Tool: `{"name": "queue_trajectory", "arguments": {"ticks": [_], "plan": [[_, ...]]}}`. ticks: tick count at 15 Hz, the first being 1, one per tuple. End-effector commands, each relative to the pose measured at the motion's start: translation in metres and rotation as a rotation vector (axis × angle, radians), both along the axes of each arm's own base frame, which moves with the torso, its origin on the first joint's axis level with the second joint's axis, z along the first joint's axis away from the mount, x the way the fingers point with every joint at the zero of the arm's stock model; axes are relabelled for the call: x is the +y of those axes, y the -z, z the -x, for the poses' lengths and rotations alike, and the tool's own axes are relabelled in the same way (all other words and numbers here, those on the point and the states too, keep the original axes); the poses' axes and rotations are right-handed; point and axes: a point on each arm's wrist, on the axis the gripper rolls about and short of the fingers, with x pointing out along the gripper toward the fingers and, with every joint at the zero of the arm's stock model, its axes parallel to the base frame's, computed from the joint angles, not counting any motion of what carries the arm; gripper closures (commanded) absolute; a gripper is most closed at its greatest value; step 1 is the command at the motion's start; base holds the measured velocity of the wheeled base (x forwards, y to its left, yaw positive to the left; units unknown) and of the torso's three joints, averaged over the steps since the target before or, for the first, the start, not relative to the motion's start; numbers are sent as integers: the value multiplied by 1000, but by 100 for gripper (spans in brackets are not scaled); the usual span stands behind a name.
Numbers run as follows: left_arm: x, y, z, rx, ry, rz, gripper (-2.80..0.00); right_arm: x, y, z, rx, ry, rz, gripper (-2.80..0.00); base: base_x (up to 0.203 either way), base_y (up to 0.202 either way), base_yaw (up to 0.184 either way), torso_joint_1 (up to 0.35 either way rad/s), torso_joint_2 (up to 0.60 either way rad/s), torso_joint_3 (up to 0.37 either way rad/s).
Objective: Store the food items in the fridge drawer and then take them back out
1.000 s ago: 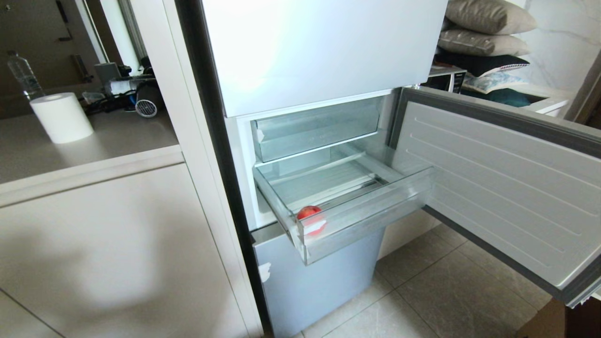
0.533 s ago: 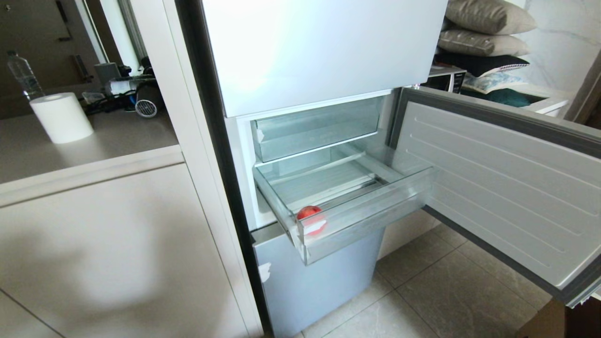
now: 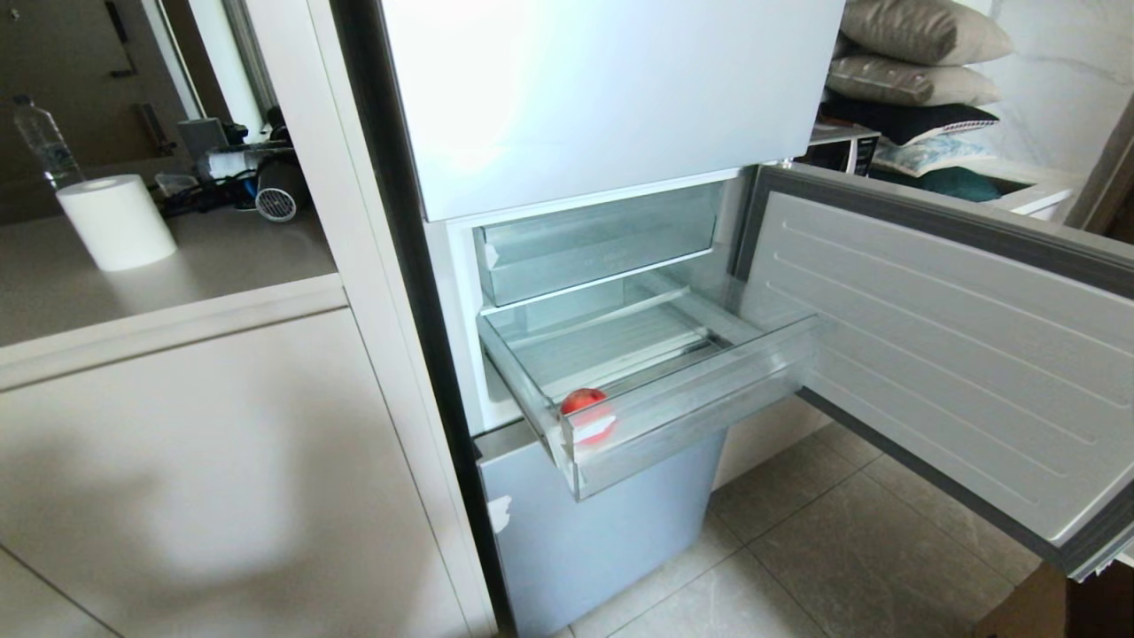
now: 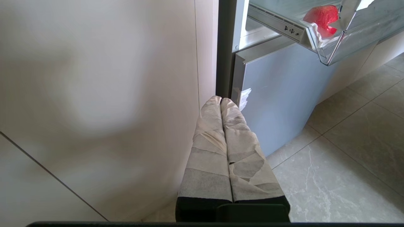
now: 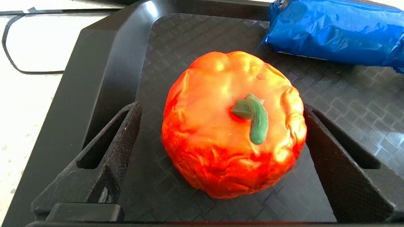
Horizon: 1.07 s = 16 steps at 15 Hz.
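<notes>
The fridge drawer (image 3: 700, 416) is pulled out, clear-walled, with a small red fruit (image 3: 585, 409) in its front left corner. No arm shows in the head view. My left gripper (image 4: 221, 100), with tape-wrapped fingers, is shut on nothing and hangs low by the cabinet edge, below the fridge drawer (image 4: 347, 41) and the red fruit (image 4: 320, 17). My right gripper (image 5: 221, 108) is open and straddles an orange-red pepper-like fruit (image 5: 233, 126) with a green stem. That fruit sits on a black tray (image 5: 104, 63); the left finger stands clear of it, the right finger is close against its side.
A blue packet (image 5: 334, 31) lies on the tray beyond the fruit. The fridge door (image 3: 930, 337) swings wide open to the right of the drawer. A shallower clear tray (image 3: 594, 244) sits above it. On the left counter stand a paper roll (image 3: 115, 221) and a bottle (image 3: 44, 142).
</notes>
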Motion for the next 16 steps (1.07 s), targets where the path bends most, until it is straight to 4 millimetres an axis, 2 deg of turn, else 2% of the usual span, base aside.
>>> {"name": "queue_trajectory", "arguments": {"ticks": [1,6,7,13,16], "plan": [[0,0,0,1,-1,0,0,-1,3,-1,0,-2,2,-280,0,0,0,0,0,0],[0,0,0,1,-1,0,0,-4,6,-2,0,1,3,-280,0,0,0,0,0,0],[0,0,0,1,-1,0,0,-4,5,-1,-1,2,5,0,0,0,0,0,0,0],[0,0,0,1,-1,0,0,-3,-1,0,-6,3,14,0,0,0,0,0,0,0],[0,0,0,1,-1,0,0,10,-28,7,-15,11,35,0,0,0,0,0,0,0]]}}
